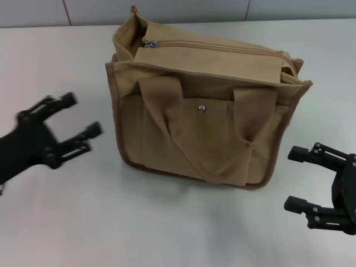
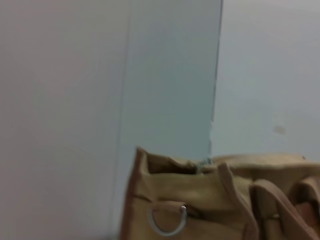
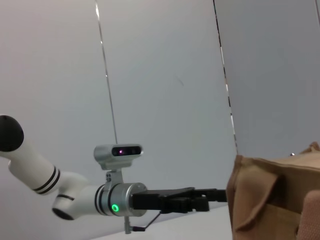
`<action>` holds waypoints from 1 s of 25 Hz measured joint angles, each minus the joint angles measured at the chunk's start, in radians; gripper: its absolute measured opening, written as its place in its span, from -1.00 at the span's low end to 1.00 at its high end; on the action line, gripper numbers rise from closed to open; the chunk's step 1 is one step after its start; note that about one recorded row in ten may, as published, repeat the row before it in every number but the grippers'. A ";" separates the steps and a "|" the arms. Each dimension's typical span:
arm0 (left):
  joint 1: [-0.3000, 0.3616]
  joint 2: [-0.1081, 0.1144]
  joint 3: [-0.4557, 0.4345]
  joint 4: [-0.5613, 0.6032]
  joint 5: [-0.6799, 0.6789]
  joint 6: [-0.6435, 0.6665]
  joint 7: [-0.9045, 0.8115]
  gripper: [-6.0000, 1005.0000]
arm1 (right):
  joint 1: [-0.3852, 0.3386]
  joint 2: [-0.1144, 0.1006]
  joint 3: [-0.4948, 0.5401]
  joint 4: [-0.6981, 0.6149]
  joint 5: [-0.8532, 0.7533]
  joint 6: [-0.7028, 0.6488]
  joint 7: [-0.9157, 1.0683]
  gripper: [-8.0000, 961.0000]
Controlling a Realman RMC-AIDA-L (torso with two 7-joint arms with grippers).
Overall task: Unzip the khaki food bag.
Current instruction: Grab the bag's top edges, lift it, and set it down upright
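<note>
Head view: khaki food bag [image 1: 206,117] central; left hand [image 1: 67,129], right hand [image 1: 312,187] spread wide, empty, flanking, clear of edges.

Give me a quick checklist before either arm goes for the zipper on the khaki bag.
1. Zipper closed along its length: ok; the zipper pull sits at the end of the khaki food bag on the robot's left.
2. Bag upright on the table: ok; front pocket and silver snap face the robot.
3. Left gripper open and clear of the bag: ok; it hovers beside the bag's left end.
4. Right gripper open and clear: ok; it is low, by the right front corner.
5. Handles clear of the zipper: ok; one webbing handle hangs down the front.
6. Pull tab's orientation for a pinch: cannot tell.
</note>
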 joint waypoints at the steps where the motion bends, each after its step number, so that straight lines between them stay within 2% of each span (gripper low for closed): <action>1: -0.020 -0.005 0.023 -0.006 0.002 -0.014 -0.002 0.65 | 0.001 0.000 0.000 0.000 0.000 0.005 0.000 0.76; 3: -0.072 -0.022 0.059 -0.027 0.002 -0.058 0.003 0.65 | 0.002 0.000 0.000 0.001 0.000 0.014 0.000 0.76; 9: -0.147 -0.024 0.070 -0.116 -0.008 -0.135 0.007 0.63 | 0.002 0.000 0.000 0.003 0.000 0.019 0.000 0.75; 12: -0.153 -0.025 0.073 -0.118 -0.009 -0.145 0.001 0.60 | 0.000 0.000 0.000 0.003 0.000 0.021 0.000 0.75; 21: -0.148 -0.028 0.071 -0.119 -0.010 -0.141 0.022 0.21 | 0.000 0.000 0.001 0.003 0.000 0.022 0.000 0.75; 25: -0.154 -0.030 0.071 -0.127 -0.011 -0.143 0.022 -0.17 | 0.001 0.000 0.003 0.003 0.000 0.022 0.000 0.75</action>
